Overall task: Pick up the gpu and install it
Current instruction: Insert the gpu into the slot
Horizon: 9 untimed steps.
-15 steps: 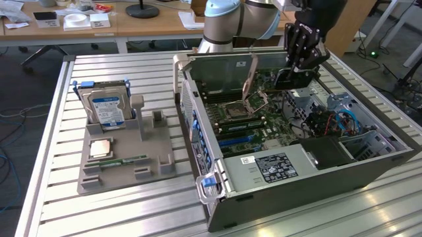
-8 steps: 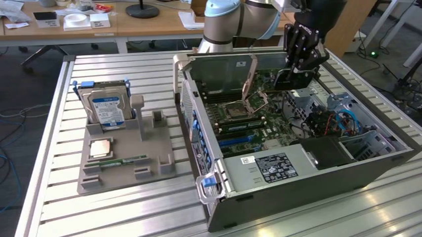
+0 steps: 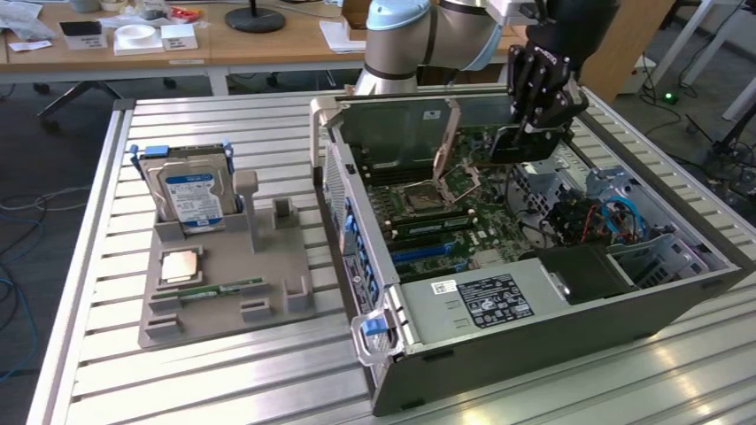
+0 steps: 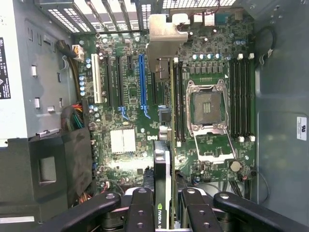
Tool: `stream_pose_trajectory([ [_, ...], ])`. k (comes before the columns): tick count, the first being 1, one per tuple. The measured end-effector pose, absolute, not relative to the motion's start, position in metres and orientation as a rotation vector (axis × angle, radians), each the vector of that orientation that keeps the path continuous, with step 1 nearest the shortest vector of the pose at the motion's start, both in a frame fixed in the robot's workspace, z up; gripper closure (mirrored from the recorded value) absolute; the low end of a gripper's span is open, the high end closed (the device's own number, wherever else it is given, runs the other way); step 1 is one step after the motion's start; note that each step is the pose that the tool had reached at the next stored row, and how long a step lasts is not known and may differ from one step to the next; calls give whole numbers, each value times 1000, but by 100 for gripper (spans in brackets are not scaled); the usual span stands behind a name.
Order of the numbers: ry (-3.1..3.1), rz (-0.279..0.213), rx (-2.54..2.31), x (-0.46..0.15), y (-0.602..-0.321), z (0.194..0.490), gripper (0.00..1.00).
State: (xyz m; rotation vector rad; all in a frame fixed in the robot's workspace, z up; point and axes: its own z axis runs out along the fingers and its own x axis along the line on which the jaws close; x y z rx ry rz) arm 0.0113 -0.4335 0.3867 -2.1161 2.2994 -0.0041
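Exterior view: gripper (image 3: 532,128) hangs over the open computer case (image 3: 661,292), jaws about half closed and clamped on the gpu (image 3: 522,149). The card shows as a dark flat block directly under the fingertips, over the motherboard (image 3: 437,221); can't tell if it touches a slot. Well off to the gripper's side, outside the case, a grey holder (image 3: 272,301) has the hard drive (image 3: 189,197) standing upright, with a blue-white label whose text is unreadable. The power supply (image 3: 497,297) sits in the case lower than the gripper, with a black label whose white print is too small to read. Wrist view: gripper (image 4: 166,210) fingers (image 4: 141,208) pinch the gpu (image 4: 162,164) from both sides. The card is seen edge-on, thin and dark with a green board edge, running straight out from the fingertips. A silvery metal bracket (image 4: 164,34) is on its far end. "NVIDIA" reads on the card edge right between the fingers, and the rest is cut off. A long blue slot (image 4: 141,82) lies just to one side of the card, with the CPU socket (image 4: 208,108) on the other side. There is a small white sticker (image 4: 301,128) on the case wall, unreadable.
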Motion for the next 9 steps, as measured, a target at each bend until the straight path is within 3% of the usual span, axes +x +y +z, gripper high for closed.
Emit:
stream_pose_trajectory([
  [9, 2299, -6, -2116, 11, -434, 382, 74],
])
